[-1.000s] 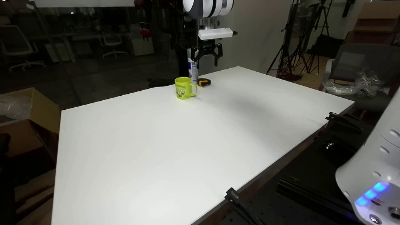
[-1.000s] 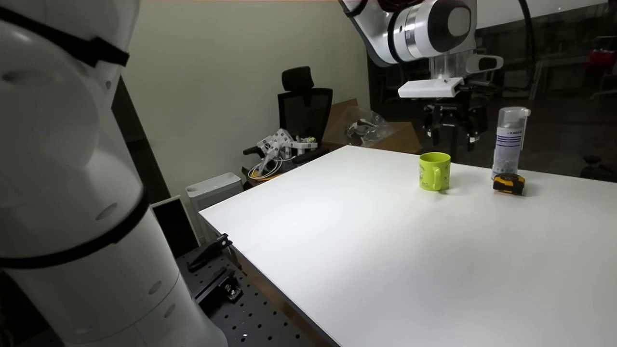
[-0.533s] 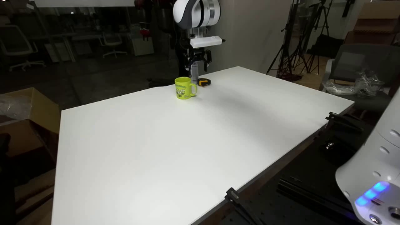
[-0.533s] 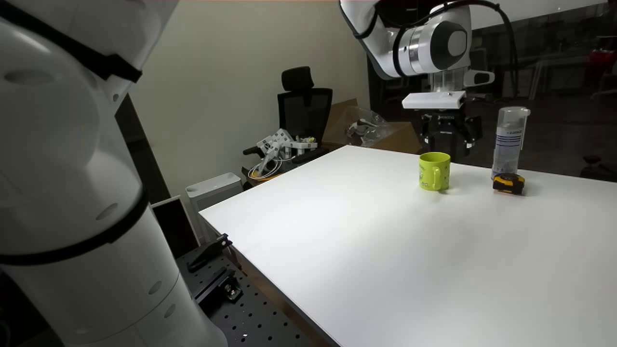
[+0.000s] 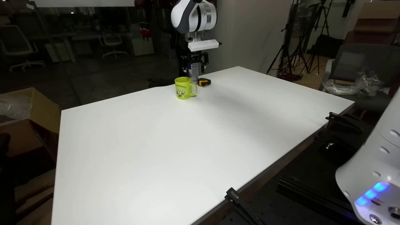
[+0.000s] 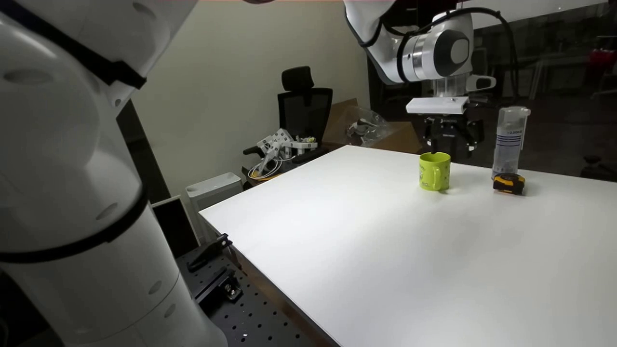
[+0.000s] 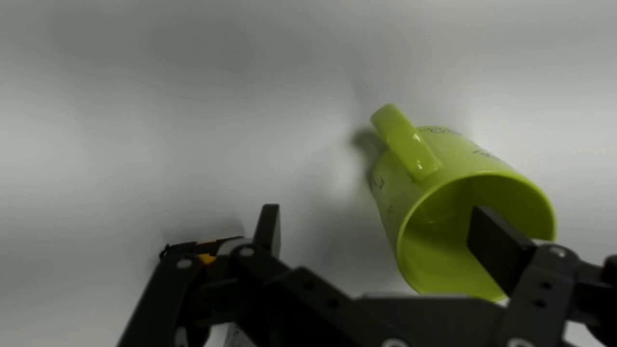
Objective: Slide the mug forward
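The lime mug (image 5: 182, 88) stands upright near the far edge of the white table, and it shows in both exterior views (image 6: 434, 171). My gripper (image 5: 195, 67) is open and empty. In both exterior views its fingertips (image 6: 434, 144) hang higher than the mug's rim and behind it. In the wrist view the mug (image 7: 453, 154) is right of centre with its handle toward the upper left. There my gripper (image 7: 378, 229) has one finger across the mug's mouth and the other to its left, over the table. No finger touches the mug.
A white bottle with a blue band (image 6: 507, 144) stands beside the mug at the far edge. A black and yellow tape measure (image 6: 509, 184) lies in front of it and is partly hidden by my gripper in the wrist view (image 7: 207, 259). The white table (image 5: 156, 140) has clamps at its near edge.
My gripper has come down and moved toward the mug, leftward in an exterior view, with less movement in the last half second. The mug, bottle and tape measure have not moved.
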